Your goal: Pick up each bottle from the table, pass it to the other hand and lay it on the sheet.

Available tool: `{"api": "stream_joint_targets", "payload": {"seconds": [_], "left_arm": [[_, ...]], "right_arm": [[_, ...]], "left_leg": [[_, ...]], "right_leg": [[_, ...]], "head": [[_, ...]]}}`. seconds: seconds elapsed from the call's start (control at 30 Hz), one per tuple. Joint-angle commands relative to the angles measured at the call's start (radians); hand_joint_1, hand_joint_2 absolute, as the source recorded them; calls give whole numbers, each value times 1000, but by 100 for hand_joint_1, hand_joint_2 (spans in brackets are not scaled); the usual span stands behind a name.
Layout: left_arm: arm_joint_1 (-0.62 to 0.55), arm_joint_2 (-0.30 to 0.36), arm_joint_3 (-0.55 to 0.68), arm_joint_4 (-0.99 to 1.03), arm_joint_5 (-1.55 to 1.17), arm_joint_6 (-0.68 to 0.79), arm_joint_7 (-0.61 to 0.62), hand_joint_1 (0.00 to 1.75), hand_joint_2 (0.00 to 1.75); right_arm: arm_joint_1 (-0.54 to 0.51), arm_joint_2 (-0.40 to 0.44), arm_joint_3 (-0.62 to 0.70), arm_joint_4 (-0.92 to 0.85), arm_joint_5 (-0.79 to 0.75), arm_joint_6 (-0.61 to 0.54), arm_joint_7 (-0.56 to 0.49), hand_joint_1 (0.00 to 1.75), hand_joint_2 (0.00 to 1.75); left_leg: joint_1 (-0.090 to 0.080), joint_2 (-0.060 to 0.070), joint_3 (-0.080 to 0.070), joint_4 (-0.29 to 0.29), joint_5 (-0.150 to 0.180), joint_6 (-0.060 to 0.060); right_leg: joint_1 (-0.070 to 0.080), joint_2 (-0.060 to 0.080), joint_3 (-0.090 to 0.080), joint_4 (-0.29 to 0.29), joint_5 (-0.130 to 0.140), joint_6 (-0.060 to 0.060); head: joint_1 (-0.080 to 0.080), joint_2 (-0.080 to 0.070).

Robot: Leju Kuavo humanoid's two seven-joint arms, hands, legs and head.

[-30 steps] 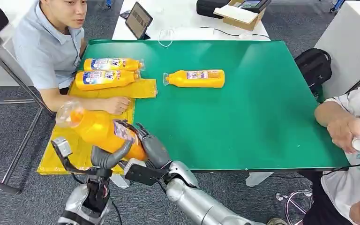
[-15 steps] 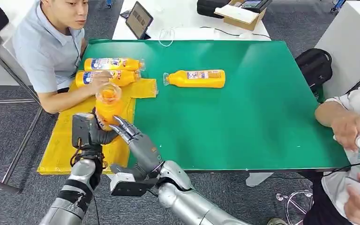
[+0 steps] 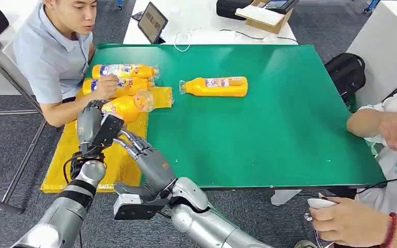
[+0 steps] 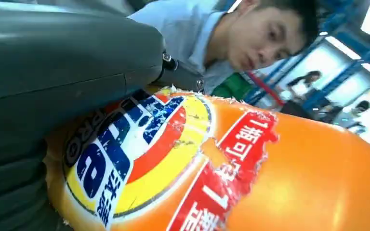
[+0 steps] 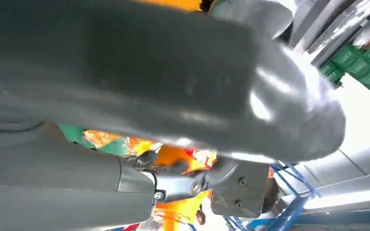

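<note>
The green tabletop (image 3: 269, 134) carries everything; a yellow sheet (image 3: 72, 165) drapes over its near left corner and runs along the left edge toward the far side; a person in a light blue shirt (image 3: 49, 57) sits at that left edge, one hand (image 3: 105, 86) resting on the nearer bottle (image 3: 126, 85) of the sheet's row; another person's hands (image 3: 349, 219) show at the right edge.

Two orange bottles lie side by side on the sheet near the far left corner: the farther bottle (image 3: 124, 70) and the nearer one just beside it; the held bottle (image 3: 126, 107), nearest the robot, is tilted in the air above the sheet with its clear cap pointing toward the table's middle; a lone bottle (image 3: 214, 86) lies on bare green well apart from them, toward the far edge.

The left hand (image 3: 89, 123) grips the held bottle, fingers wrapped round its labelled body (image 4: 212, 168); the right hand (image 3: 144, 155) hovers over the near edge beside the sheet, fingers spread and holding nothing.
</note>
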State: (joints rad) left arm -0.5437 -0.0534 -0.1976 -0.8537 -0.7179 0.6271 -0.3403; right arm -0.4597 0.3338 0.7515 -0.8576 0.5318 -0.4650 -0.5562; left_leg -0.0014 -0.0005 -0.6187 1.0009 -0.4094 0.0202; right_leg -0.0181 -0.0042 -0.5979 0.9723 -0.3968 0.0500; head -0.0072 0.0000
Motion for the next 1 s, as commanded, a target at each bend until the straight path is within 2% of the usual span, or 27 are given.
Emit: {"api": "stream_joint_targets", "payload": {"seconds": [0.03,0.17,0.2,0.3,0.4,0.57,0.63,0.73,0.83,0.87,0.93,1.0], "left_arm": [[-68,19,-11,147,-6,-2,4,175,175],[-68,19,-11,147,-6,-2,4,175,175],[-105,34,-47,220,-100,-7,82,175,175],[-232,51,-84,440,-216,-113,170,175,175],[-285,50,-144,529,-319,-205,248,175,175],[-293,14,-182,557,-373,-320,294,175,175],[-283,-2,-161,551,-352,-342,286,175,175],[-267,-13,-41,544,-211,-464,203,159,175],[-273,22,-122,557,-321,-445,284,161,175],[-285,35,-174,571,-385,-472,326,161,175],[-293,40,-205,580,-433,-493,371,157,175],[-297,37,-227,589,-463,-536,381,164,175]], "right_arm": [[-34,-26,63,-29,5,5,-12,0,0],[-34,-26,63,-29,5,5,-12,0,0],[-37,-30,77,-36,7,29,-15,0,0],[-10,-59,98,-148,-38,130,-33,0,0],[7,-90,106,-240,-61,183,-31,0,0],[-9,-99,99,-243,-32,183,-17,0,0],[6,-96,85,-257,-60,203,-23,0,0],[44,-139,92,-279,-84,298,19,0,0],[111,-164,42,-297,-129,315,13,0,0],[133,-169,29,-302,-135,320,13,0,175],[156,-172,19,-300,-131,321,12,0,175],[178,-177,13,-297,-126,320,13,0,175]], "left_leg": [[1,0,2,0,-1,-1],[1,-1,3,0,-2,-2],[2,-1,1,0,-1,-1],[2,0,2,2,-2,-2],[2,-3,0,1,-1,-1],[1,-2,1,1,0,0],[2,-2,1,1,-1,0],[2,-2,3,2,-2,-1],[2,-3,3,0,-1,-1],[2,-4,5,-1,-2,-1],[2,-4,3,0,0,-1],[1,-2,2,0,-1,-1]], "right_leg": [[1,0,2,0,-1,-1],[1,-1,3,0,-2,-2],[2,-2,2,-1,-1,-2],[2,0,3,1,-2,-3],[2,-3,1,0,-2,-2],[1,-2,2,0,-1,-1],[2,-2,3,0,-2,-2],[2,-3,4,0,-3,-2],[2,-3,5,-2,-2,-2],[2,-4,7,-2,-3,-2],[2,-3,4,-2,-1,-2],[1,-2,3,-2,-1,-2]], "head": [[0,0],[-1,0],[0,0],[0,0],[0,0],[0,0],[0,0],[0,0],[0,0],[0,0],[0,0],[0,0]]}}
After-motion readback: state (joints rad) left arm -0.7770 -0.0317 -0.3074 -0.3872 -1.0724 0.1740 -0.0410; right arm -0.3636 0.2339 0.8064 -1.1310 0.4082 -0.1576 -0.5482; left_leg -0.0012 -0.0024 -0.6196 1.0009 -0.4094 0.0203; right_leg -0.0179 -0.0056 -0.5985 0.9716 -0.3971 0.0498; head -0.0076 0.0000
